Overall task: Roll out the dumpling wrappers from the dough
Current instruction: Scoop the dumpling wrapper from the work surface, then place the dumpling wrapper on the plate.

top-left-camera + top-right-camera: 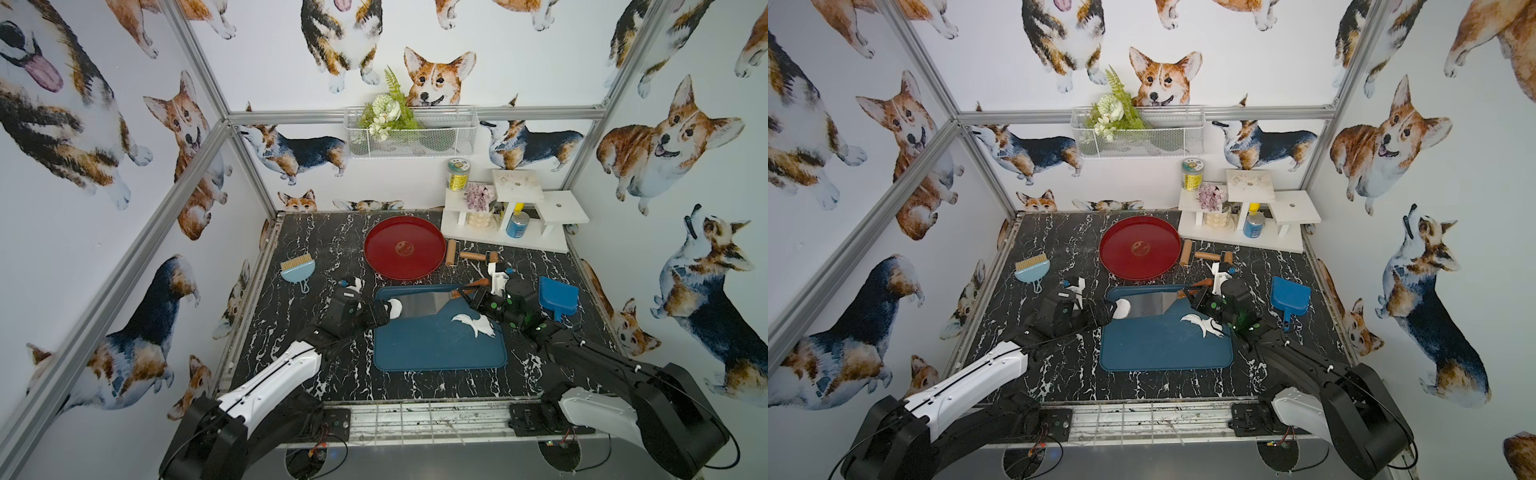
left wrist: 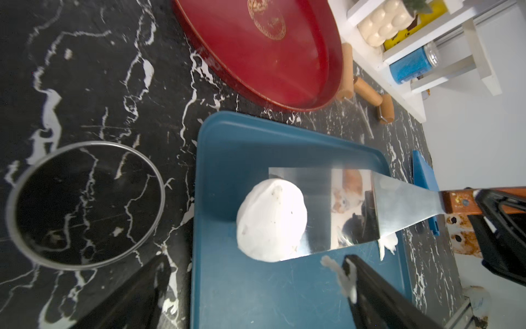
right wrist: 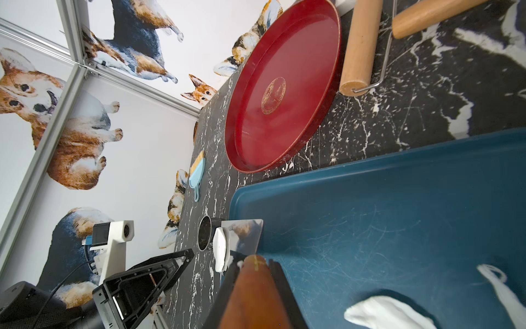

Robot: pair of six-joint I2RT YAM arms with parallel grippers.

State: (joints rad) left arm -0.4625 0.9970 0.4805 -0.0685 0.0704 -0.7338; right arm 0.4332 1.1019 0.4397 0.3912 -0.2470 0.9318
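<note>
Fingers, left (image 2: 378, 296): being held wide, wrapper (image 2: 271, 219) just ahead of the tips. Fingers, right (image 3: 284, 290): spatula (image 2: 355, 205) being gripped, wrapper being carried; level transfer to plate (image 2: 256, 71) probably being called for.

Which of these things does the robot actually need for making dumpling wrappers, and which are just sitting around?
In use: round dumpling wrapper, metal spatula under it, right pincer shut on its handle, open left pincer, leftover dough, blue tray, red plate, rolling pin, ring cutter.
Lying about: hand brush, blue dustpan, white shelf with cans, flower basket.
</note>
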